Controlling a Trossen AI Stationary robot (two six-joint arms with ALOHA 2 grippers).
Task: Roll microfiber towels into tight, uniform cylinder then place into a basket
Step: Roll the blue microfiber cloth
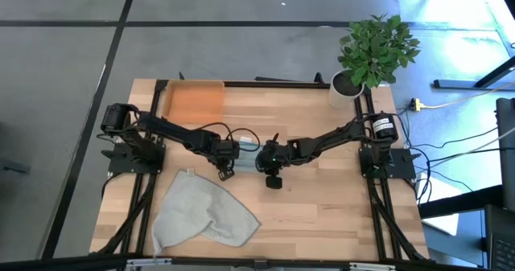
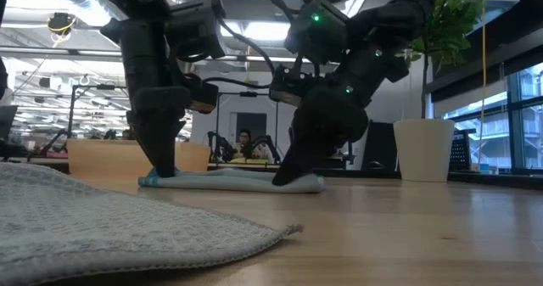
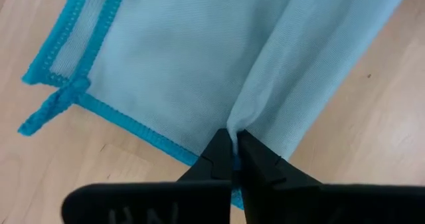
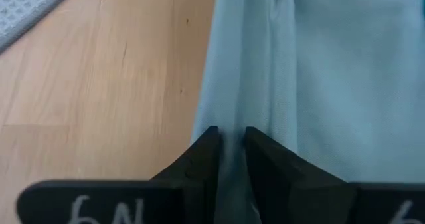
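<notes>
Teal-blue towel [image 3: 199,64], grey-green towel [image 1: 201,211], orange basket [image 1: 193,100].

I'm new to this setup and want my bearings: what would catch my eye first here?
At the table's middle, both arms meet over a light blue towel: the left gripper and the right gripper each pinch a fold of it. A larger grey towel lies crumpled on the near edge, left of centre. The orange basket sits at the far left corner and a potted plant at the far right.
</notes>
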